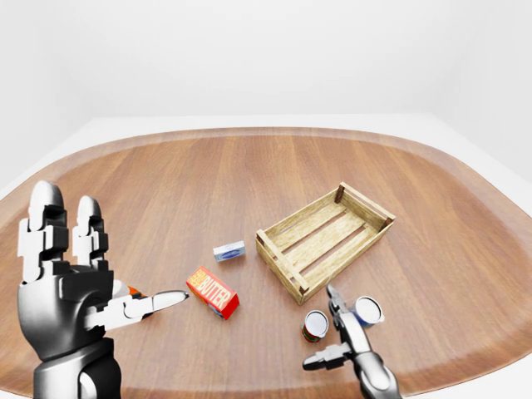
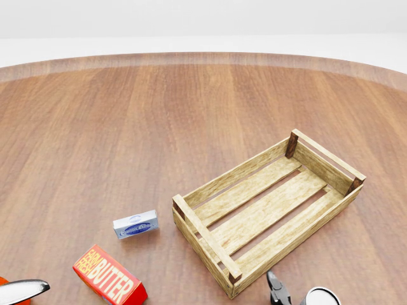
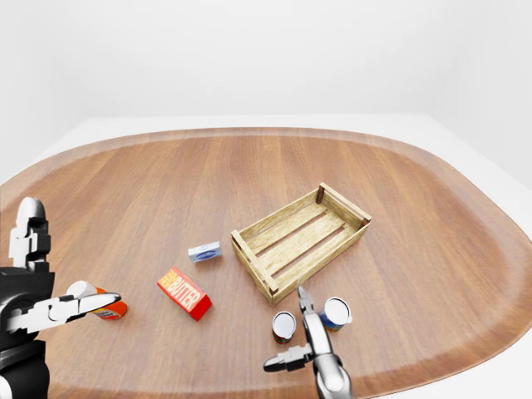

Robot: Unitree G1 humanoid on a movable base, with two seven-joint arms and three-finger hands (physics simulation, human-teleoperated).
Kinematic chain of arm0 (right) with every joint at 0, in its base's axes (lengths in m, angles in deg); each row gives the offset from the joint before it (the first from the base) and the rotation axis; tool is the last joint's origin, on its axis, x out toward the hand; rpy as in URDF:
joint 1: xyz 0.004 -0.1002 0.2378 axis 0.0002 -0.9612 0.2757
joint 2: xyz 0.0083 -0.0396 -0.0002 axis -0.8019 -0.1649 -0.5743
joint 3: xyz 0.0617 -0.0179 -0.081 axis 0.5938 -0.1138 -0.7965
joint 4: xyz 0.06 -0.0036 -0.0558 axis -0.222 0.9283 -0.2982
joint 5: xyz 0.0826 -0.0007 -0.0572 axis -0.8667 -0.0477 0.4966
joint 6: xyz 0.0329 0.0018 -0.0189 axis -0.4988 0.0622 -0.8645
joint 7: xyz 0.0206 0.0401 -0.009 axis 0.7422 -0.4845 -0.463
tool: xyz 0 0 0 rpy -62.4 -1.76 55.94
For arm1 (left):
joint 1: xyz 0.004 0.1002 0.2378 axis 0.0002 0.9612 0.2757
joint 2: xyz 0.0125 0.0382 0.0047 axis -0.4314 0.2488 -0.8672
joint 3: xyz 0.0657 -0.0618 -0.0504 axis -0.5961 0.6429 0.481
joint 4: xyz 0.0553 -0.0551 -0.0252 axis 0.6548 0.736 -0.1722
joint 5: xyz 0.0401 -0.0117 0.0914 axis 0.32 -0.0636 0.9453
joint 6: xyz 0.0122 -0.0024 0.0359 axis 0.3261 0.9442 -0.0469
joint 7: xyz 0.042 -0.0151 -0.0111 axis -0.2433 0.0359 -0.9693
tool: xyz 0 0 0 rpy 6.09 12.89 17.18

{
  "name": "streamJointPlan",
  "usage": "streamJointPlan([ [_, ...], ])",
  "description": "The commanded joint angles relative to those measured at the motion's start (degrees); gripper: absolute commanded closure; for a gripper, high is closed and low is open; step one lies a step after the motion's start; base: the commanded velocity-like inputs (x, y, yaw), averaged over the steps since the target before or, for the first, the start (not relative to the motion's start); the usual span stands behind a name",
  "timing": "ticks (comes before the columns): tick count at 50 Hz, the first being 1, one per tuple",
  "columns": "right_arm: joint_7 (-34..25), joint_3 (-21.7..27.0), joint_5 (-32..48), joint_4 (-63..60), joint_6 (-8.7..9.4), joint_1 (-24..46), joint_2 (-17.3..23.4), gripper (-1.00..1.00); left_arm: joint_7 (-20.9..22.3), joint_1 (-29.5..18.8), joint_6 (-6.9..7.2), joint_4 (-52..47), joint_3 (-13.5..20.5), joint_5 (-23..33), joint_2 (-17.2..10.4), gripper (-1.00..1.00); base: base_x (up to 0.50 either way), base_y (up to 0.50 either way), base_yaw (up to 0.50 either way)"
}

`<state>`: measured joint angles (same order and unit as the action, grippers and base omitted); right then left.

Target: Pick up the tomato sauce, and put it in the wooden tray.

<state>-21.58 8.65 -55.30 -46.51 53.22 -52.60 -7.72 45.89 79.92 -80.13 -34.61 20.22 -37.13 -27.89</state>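
Guessing the tomato sauce (image 3: 284, 327) is the red can by the wooden tray (image 3: 301, 239), upright just left of the right hand (image 3: 309, 337), fingers spread, empty, nearer than the left.

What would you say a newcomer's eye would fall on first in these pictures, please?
Probably the big metallic left hand, raised with fingers spread at the lower left of the left-eye view. Next comes the empty wooden tray lying at an angle near the middle of the brown table, with a red butter box to its left. Two cans stand at the bottom, beside the open right hand.
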Motion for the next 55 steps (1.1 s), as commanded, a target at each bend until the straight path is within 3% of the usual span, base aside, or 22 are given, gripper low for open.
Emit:
streamJointPlan([
  [1,0.3,0.1,0.3,2.9,0.0,1.5,-0.1,-1.0,0.1,0.1,0.0,0.0,0.1,-0.1,0.0,-1.0,0.0,0.0,0.0],
  [15,0.6,0.2,0.7,4.0,0.0,1.9,0.0,-1.0,0.2,0.1,0.0,0.1,0.2,-0.1,0.1,-1.0,0.0,0.0,0.0],
  [16,0.5,0.1,0.9,4.1,0.0,1.8,0.0,-0.82,0.2,0.1,0.0,0.1,0.2,0.0,0.1,-1.0,0.0,0.0,0.0],
  [17,0.6,0.1,0.9,4.1,0.0,1.8,0.0,0.26,0.2,0.1,0.0,0.2,0.1,0.0,0.1,-1.0,0.0,0.0,0.0],
  [18,0.6,0.1,0.9,4.1,0.0,1.8,0.0,1.0,0.2,0.1,0.0,0.2,0.0,0.1,0.1,-1.0,0.0,0.0,0.0],
  [46,-0.4,0.0,0.7,3.0,0.0,1.1,0.1,1.0,0.1,0.1,0.0,0.3,0.1,0.0,0.1,-1.0,0.0,0.0,0.0],
  [55,-4.2,-0.7,-2.3,-15.2,0.0,-7.7,0.6,1.0,-0.1,0.0,0.0,0.7,-0.4,0.3,-0.1,-1.0,0.0,0.0,0.0],
])
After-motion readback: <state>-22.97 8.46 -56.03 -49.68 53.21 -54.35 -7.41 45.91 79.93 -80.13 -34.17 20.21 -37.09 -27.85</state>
